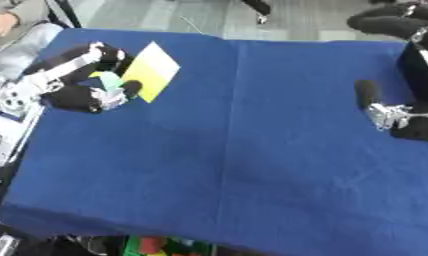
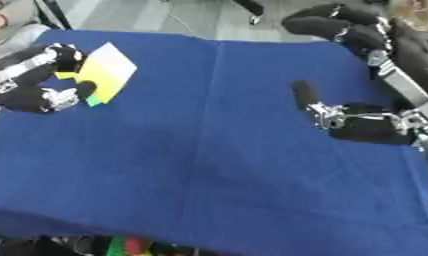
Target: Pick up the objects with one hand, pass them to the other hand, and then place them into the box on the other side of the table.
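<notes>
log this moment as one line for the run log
left hand: curled on yellow-white cube, table's left | right hand: idle above blue cloth, right side | handover: not yet | box: not visible

L hand [image 1: 82,97] fingers on yellow cube [image 1: 150,71], blue table [image 1: 235,150]

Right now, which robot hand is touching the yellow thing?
The left hand, at the table's far left corner: its fingers curl round the yellow and white cube. The right hand holds nothing.
</notes>
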Available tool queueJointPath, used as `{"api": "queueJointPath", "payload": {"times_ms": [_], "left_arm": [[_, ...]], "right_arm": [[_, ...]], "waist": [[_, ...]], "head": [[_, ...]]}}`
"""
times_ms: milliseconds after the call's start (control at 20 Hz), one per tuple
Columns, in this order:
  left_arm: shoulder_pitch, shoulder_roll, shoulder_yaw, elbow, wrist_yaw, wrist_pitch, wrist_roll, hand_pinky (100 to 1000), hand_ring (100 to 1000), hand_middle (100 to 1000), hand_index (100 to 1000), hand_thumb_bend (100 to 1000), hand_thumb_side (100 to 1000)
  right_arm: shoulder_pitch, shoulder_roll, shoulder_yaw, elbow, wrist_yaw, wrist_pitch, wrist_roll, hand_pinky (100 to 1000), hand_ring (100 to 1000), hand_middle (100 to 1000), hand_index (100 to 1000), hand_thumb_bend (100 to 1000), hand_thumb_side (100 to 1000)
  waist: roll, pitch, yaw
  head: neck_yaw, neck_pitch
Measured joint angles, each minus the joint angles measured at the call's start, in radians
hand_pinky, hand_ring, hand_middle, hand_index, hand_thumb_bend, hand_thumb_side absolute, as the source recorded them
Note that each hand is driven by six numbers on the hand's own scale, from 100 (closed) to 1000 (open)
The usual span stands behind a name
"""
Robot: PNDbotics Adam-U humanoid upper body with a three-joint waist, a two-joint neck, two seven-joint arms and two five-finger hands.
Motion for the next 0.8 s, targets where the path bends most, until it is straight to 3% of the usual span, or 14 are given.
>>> {"api": "queueJointPath", "payload": {"times_ms": [150, 800], "left_arm": [[-0.026, 0.004, -0.034, -0.001, 0.005, -0.010, -0.029, 705, 549, 451, 627, 100, 564], [-0.137, 0.010, -0.163, -0.001, 0.016, -0.038, -0.131, 705, 553, 454, 629, 100, 555]], "right_arm": [[-0.034, 0.000, 0.030, 0.000, 0.010, -0.035, 0.027, 824, 840, 845, 900, 100, 104], [-0.129, 0.037, 0.100, 0.011, 0.084, -0.141, 0.078, 830, 847, 868, 886, 275, 162]], "waist": [[0.000, 0.000, 0.002], [0.002, 0.000, 0.004]], "head": [[-0.002, 0.000], [-0.002, 0.000]]}}
